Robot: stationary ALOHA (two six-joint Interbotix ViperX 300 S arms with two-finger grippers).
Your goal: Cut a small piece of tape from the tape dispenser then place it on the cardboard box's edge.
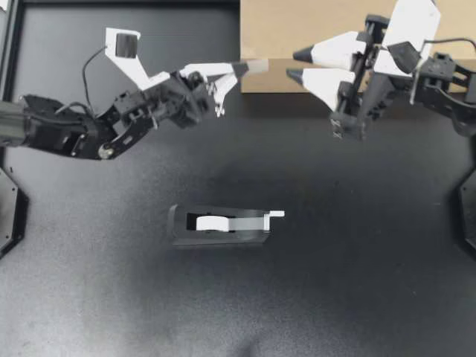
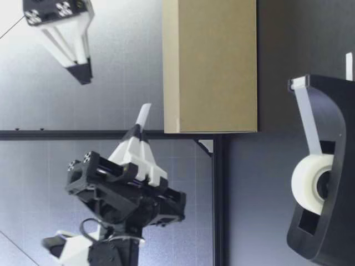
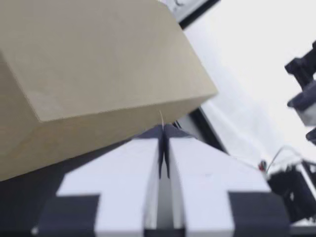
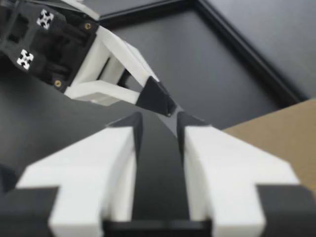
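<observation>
Across the whole workspace it's one matte black table (image 1: 357, 282) with a black frame rail along the far edge. From the low camera the background is pale grey crossed by black frame rails, darker on the right.

Biggest thing on it is the cardboard box (image 1: 312, 30), sitting flat at the far edge, a bit toward my right arm's side.

Next is the tape dispenser (image 1: 219, 227), black, roughly mid-table and well apart from the box. From above its long axis runs side to side, with the cutter end and a little tab of tape pointing toward my right arm's side. The white roll (image 1: 212, 222) sits in the middle of it.

Then the grippers. My left gripper (image 1: 239, 69) is up by the box's near-left corner, fingers pinched tight together on a small piece of tape (image 1: 257, 65). My right gripper (image 1: 294, 64) faces it above the box's front, fingers spread with nothing between them.

That piece of tape sticks straight out past the left fingertips toward the right gripper, lengthwise along the box's front edge. Can't tell if it's touching the cardboard.
</observation>
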